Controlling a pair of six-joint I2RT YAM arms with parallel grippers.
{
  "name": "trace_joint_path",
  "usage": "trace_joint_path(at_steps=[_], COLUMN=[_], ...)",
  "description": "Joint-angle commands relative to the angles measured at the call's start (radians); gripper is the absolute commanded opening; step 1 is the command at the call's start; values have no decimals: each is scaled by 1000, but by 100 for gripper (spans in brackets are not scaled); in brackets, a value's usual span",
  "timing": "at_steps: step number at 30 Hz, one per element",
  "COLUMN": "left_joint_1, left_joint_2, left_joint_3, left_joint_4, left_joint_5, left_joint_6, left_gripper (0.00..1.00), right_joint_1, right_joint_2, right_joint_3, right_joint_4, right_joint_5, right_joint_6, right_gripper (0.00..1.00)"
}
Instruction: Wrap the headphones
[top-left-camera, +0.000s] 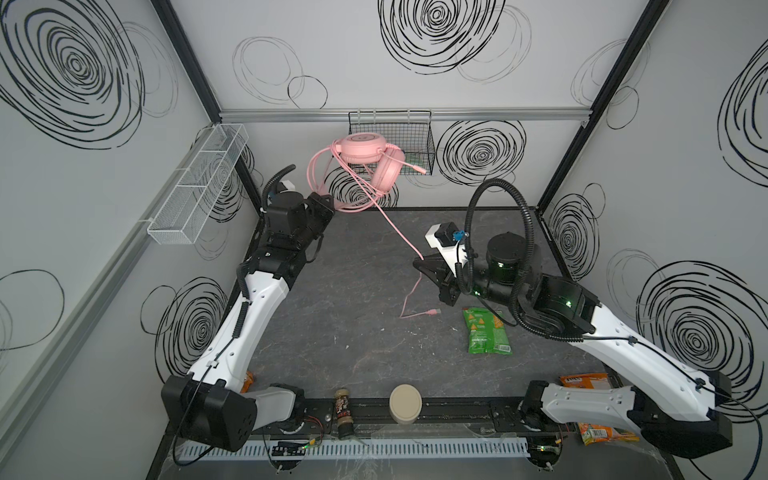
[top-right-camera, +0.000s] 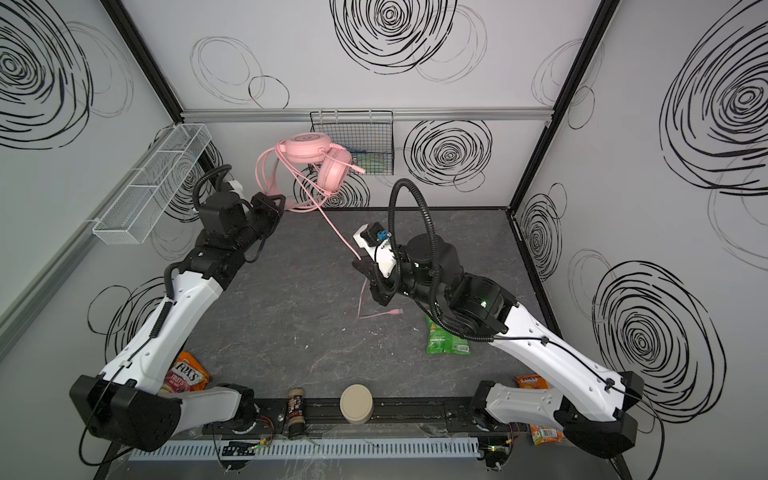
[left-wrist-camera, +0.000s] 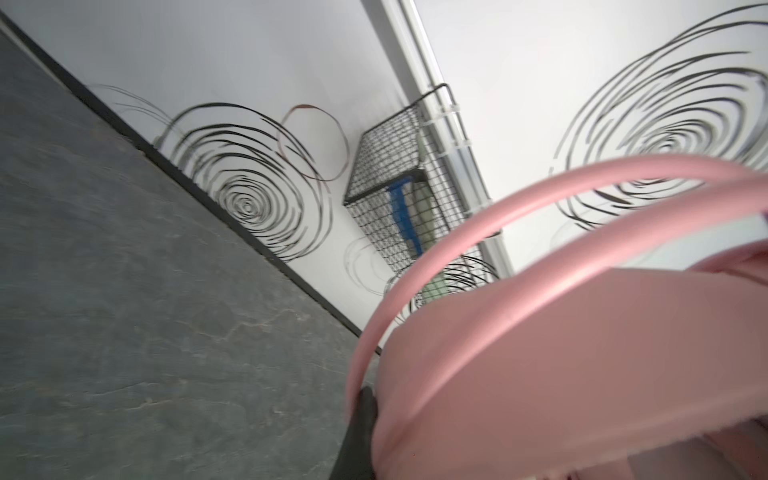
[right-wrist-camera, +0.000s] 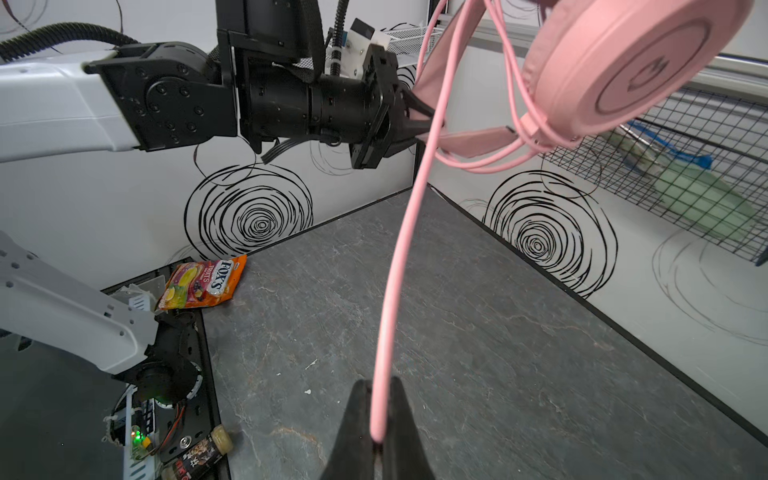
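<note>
Near the middle of the tabletop (top-left-camera: 353, 332), pinches the thin pink cable (top-left-camera: 399, 232) in the right end effector (top-left-camera: 419, 266), closed fully onto it, with the cable coming out from between the fingertips. Has the plug (top-left-camera: 433, 311) lying loose on the tabletop just past that grip, close to a green snack bag (top-left-camera: 486, 332). Farther back, grips the headphones (top-left-camera: 361, 151) by the headband with the left end effector (top-left-camera: 328, 205), clamped tight on the pink band. Holds the headphones up in the air, off the tabletop, in front of the back wall, with both earcups hanging together and several loops of cable draped beneath. Runs the cable nearly straight from those loops down to the right end effector. Behind, on the back wall, shows a black wire basket (top-left-camera: 415, 124) containing a blue item (right-wrist-camera: 673, 151) and a pale green item (right-wrist-camera: 698, 195), both too unclear to identify. On the left wall, shows a white mesh basket (top-left-camera: 199, 183) split into compartments.
</note>
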Motion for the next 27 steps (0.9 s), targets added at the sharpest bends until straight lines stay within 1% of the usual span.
trace_joint_path(at_steps=[1,6,10,12,18,21,24,27], left_joint_1=[11,16,25,24,19,9,-15,-37], left_joint_2=[-34,-49,-68,-70,-61,-67,-74,-93], left_joint_3=[18,94,111,160,338,376,410,408], left_joint_4=[320,280,325,314,87,58,-27,-140], left_joint_5=[151,225,294,337,433,474,479,450], left_joint_6=[-134,-82,-78,-46,137,174,260,362], left_gripper=[0,0,0,0,0,0,0,0], right_joint_1=[-37,-200,-308,-349,-445,-481,-527,-568], right_joint_2=[-54,-114,-123,-108,-46,-5,36,81], right_joint_3=[-58,-156,-207,-217,-226,-209,-186,-143], right_joint_4=[119,249,310,324,415,437,447,431], right_joint_5=[-60,-210,-293,-322,-397,-430,-453,-431], right_joint_6=[65,173,200,196,191,174,171,160], right_gripper=[0,0,0,0,0,0,0,0])
